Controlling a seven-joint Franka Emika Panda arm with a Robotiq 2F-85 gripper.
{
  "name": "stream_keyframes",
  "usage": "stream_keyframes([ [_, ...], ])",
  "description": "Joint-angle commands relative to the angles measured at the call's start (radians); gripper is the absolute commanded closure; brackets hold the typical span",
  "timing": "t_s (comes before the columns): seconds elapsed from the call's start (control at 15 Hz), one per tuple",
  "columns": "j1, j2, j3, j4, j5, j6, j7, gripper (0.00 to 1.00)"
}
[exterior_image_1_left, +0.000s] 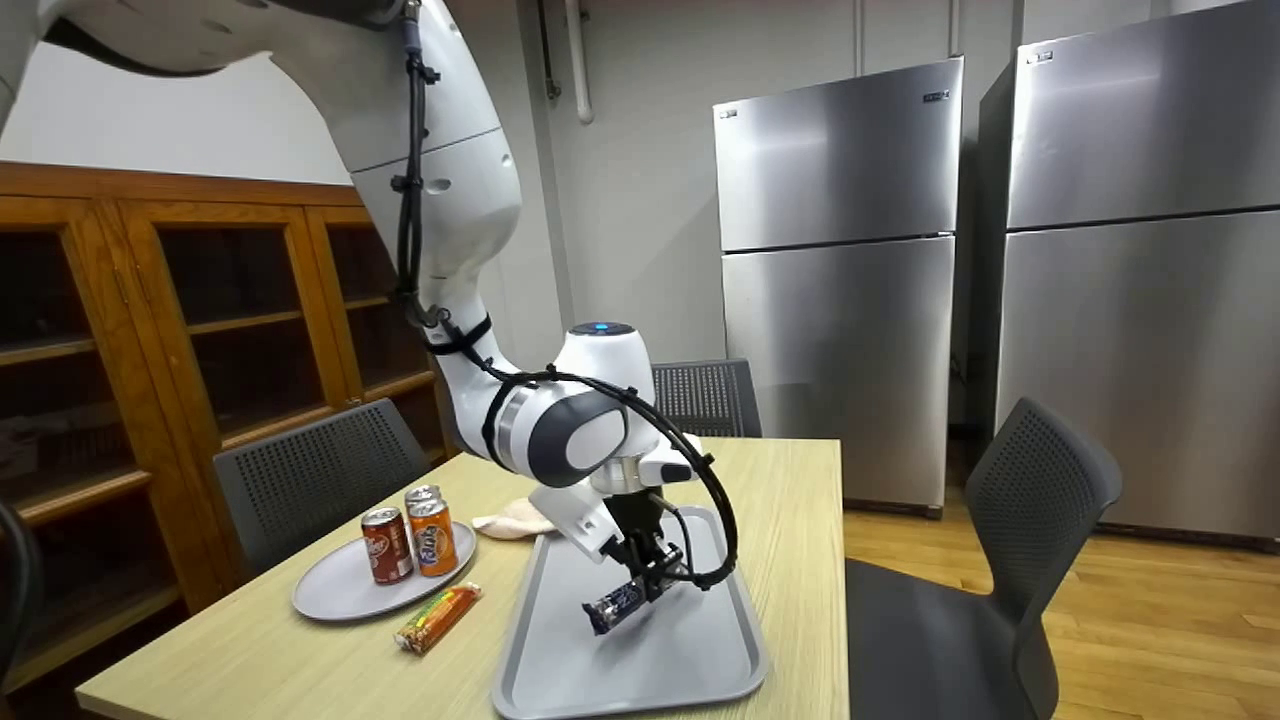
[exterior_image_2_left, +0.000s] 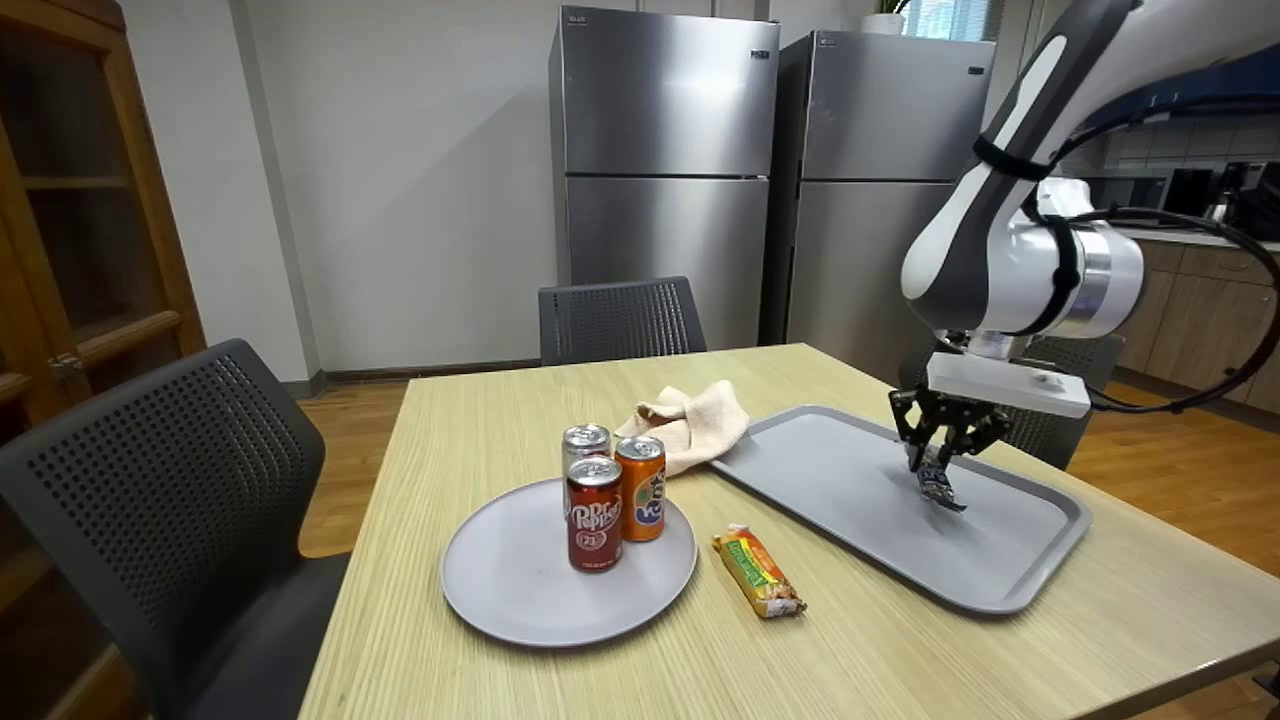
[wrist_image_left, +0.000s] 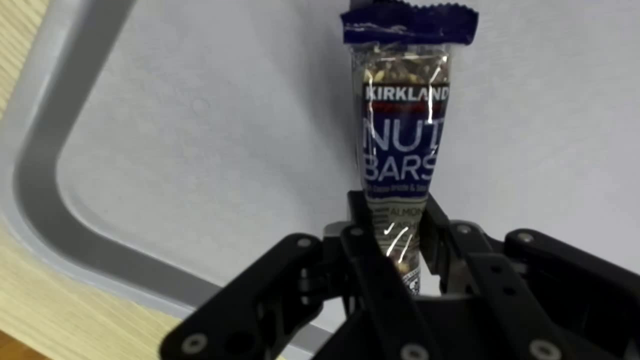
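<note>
The black two-fingered gripper (wrist_image_left: 395, 210) is pinching a slim nut bar (wrist_image_left: 402, 140) in a dark blue and clear plastic wrapper, its fingers against both long sides at the lower middle of the wrist view. The bar's free end points to the top of that view; in an exterior view it tips down to the lower left of the fingers. It is over the rectangular grey plastic tray (exterior_image_1_left: 640, 670), within the raised rim; whether its low end touches the tray I cannot tell.

The step in hand looks to be the grip itself, with the bar low over the tray. Any next move seems to call for a firm pinch and care with the tilted end.

The white and grey jointed robot arm (exterior_image_1_left: 440, 190) enters from the upper left of the frame, folds at the wrist and points the gripper down.

At lower left, on the pale wooden table (exterior_image_1_left: 805, 600), lies an orange, yellow and green wrapped snack bar (exterior_image_1_left: 438, 618). Farther left, a round grey plate (exterior_image_1_left: 335, 585) bears a dark red can (exterior_image_1_left: 387, 545), an orange can (exterior_image_1_left: 432, 538) and a silver-topped can (exterior_image_1_left: 422, 495). A crumpled cream cloth (exterior_image_1_left: 515, 520) lies by the tray's upper left corner.
</note>
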Motion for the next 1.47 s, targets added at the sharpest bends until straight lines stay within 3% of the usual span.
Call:
stream_keyframes([
  [0.0, -0.054, -0.082, 0.089, -0.054, 0.02, 0.001, -0.102, 0.93],
  [0.8, -0.163, -0.181, 0.365, -0.161, 0.104, 0.017, -0.412, 0.93],
  [1.4, -0.145, -0.207, 0.449, -0.221, 0.093, 0.024, -0.53, 0.93],
])
